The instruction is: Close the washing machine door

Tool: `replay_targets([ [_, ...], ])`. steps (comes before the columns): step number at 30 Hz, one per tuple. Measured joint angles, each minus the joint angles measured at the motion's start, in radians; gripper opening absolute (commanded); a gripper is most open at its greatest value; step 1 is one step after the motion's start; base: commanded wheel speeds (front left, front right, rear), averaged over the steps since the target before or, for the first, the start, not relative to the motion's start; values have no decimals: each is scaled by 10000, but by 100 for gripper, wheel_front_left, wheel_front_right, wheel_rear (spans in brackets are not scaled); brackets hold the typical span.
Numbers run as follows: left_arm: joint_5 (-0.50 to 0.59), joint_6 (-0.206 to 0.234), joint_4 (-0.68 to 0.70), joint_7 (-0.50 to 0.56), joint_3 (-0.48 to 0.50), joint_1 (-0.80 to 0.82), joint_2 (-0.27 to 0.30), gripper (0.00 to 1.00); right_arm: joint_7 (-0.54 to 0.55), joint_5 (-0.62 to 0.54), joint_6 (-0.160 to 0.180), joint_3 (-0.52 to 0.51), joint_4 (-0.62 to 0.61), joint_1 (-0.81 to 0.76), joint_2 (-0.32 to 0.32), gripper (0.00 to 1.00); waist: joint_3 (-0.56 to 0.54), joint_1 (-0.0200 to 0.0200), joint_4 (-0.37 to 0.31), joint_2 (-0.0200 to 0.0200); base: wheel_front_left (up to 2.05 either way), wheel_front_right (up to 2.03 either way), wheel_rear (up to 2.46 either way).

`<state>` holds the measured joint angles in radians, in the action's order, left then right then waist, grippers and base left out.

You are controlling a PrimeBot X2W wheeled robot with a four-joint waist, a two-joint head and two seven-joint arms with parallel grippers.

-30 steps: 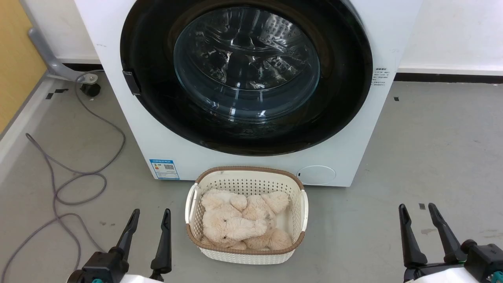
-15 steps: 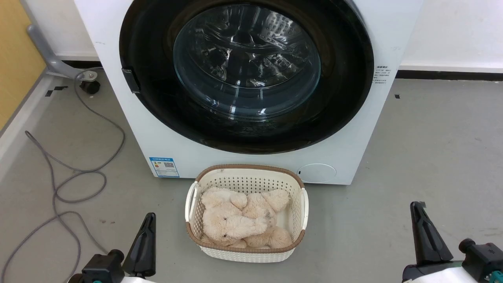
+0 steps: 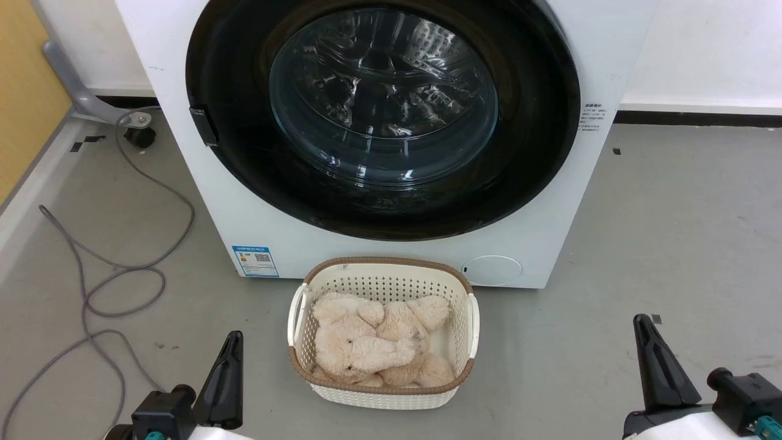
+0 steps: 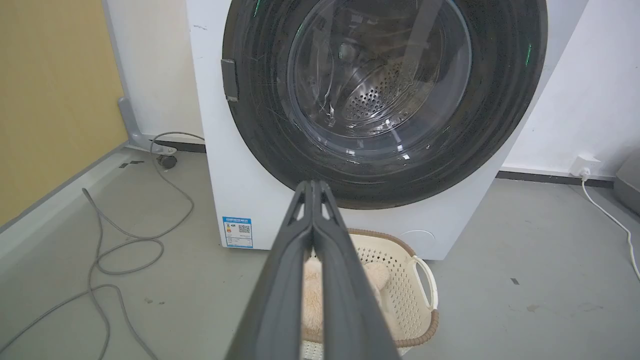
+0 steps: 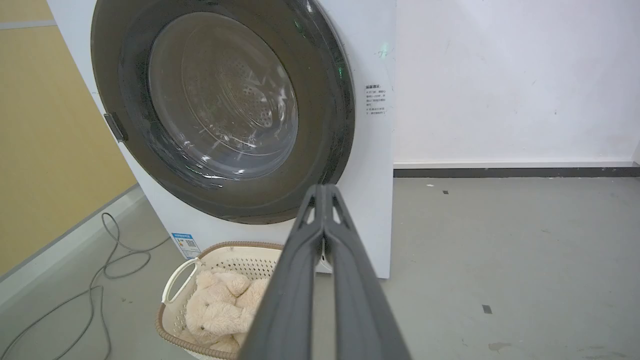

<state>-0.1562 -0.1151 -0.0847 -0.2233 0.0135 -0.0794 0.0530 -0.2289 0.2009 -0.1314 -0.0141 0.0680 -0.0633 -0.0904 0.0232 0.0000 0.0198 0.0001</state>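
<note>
closure is judged done, nothing left: washing machine door (image 3: 383, 116) is seen seated flush in the washing machine (image 3: 256, 226) front, above the basket (image 3: 383, 263). left gripper (image 3: 231, 345) and right gripper (image 3: 641, 327) are pinched together, empty, well apart from it.

The head view's upper edge is cutting off the top of the washing machine (image 3: 550, 244) and its door (image 3: 383, 116), and the print on the blue sticker (image 3: 255, 261) and side label (image 3: 591, 118) is showing too small to read. In the left wrist view, the pressed-together fingers of the left gripper (image 4: 313, 184) are hiding much of the basket (image 4: 400, 285) and plush toy (image 4: 313, 300).
</note>
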Motion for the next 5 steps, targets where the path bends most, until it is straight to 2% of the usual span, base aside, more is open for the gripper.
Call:
replay_targets([
  [5, 67, 69, 38, 75, -4, 13, 0, 0, 100, -82, 0, 6, -21, 7, 4, 0, -11, 0, -9, 0, 0, 0, 0],
])
